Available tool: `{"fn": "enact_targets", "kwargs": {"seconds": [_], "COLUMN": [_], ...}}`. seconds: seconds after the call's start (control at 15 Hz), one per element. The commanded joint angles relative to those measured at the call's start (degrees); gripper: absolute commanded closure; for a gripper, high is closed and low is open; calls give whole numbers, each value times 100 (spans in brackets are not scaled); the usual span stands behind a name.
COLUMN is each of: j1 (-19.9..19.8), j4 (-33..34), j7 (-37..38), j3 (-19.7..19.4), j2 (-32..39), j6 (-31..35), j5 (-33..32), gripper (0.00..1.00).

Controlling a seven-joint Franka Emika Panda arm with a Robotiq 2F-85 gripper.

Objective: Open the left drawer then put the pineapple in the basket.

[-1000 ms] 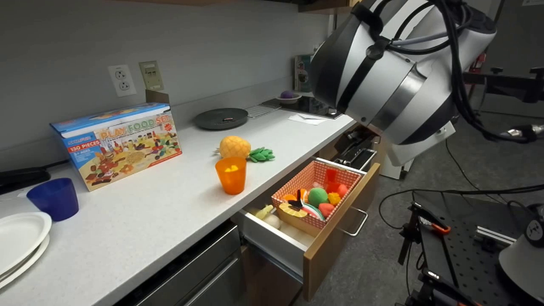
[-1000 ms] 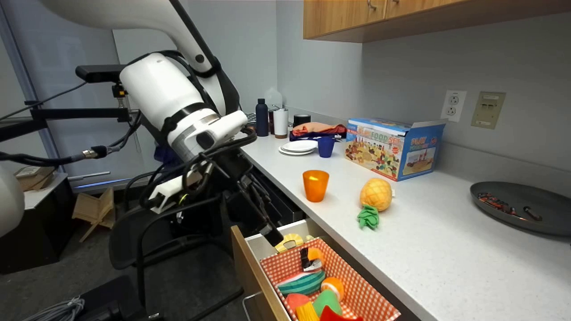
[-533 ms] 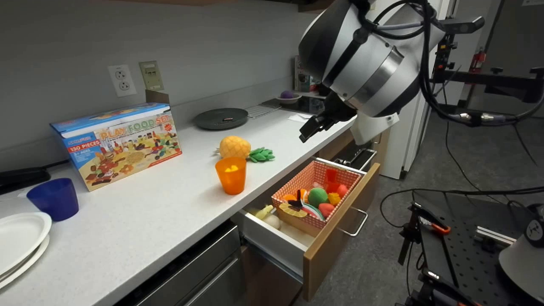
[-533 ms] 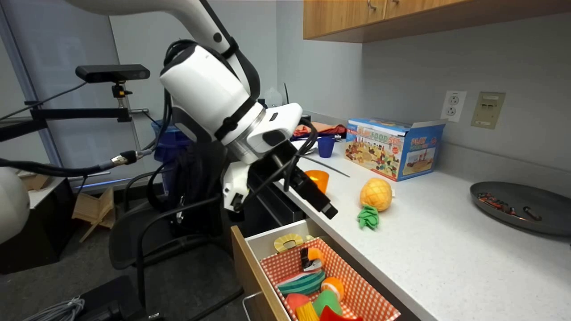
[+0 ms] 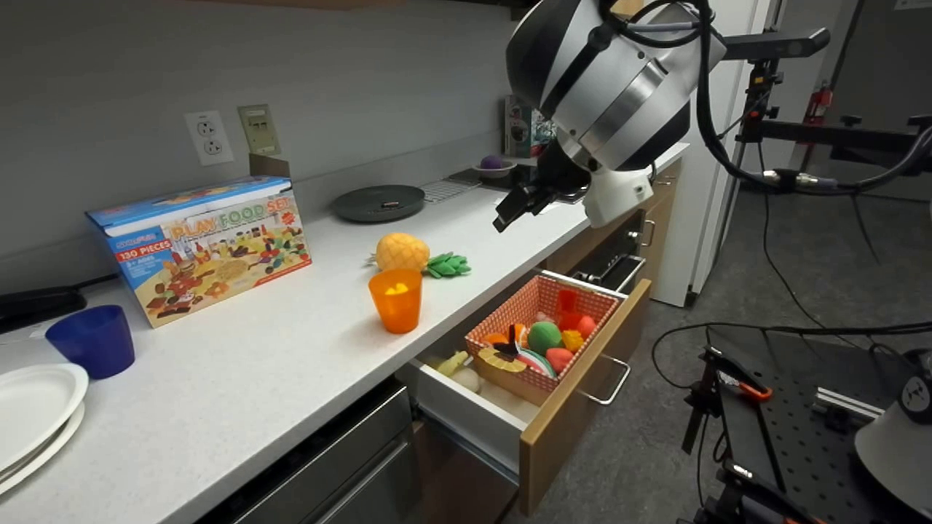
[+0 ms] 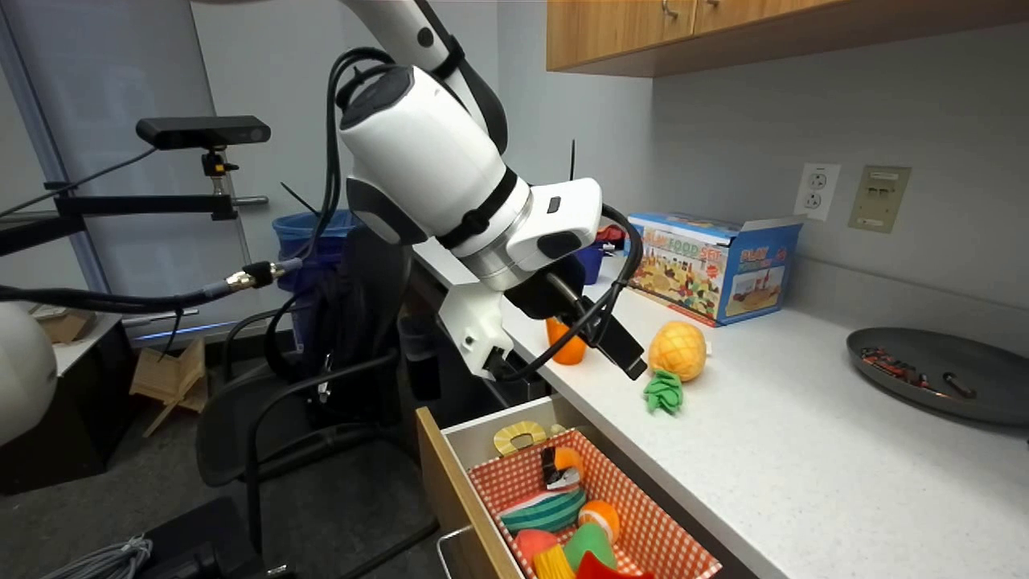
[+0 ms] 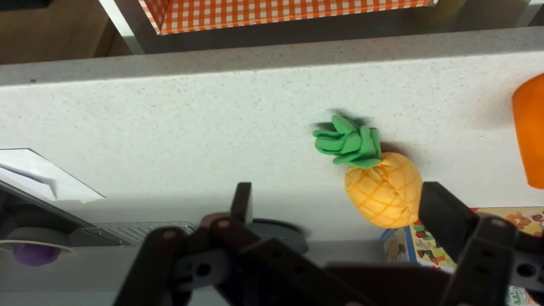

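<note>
Jaws wide apart, the gripper (image 7: 338,193) hangs above the worktop (image 7: 191,127), best shifted toward three o'clock in the wrist view to straddle the pineapple (image 7: 376,182) before descending.

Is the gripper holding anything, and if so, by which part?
Nothing is held: the gripper is open, its jaws wide apart, and the pineapple lies on the counter.

In the wrist view, the end effector (image 7: 337,195) partly hides the box (image 7: 425,251) and dark pan (image 7: 280,233) behind it; well to its side, the view's edge crops the orange cup (image 7: 531,131).
</note>
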Motion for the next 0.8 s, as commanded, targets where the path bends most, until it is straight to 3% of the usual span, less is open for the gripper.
{"fn": "enact_targets", "kwargs": {"seconds": [0.0, 0.33, 0.73], "j1": [0, -29, 182], "j4": [1, 230, 653], "j7": [0, -700, -1317], "j3": [1, -326, -947], "j2": [0, 327, 787], "j6": [0, -213, -990], "j5": [0, -552, -1781], "gripper": [0, 0, 0]}}
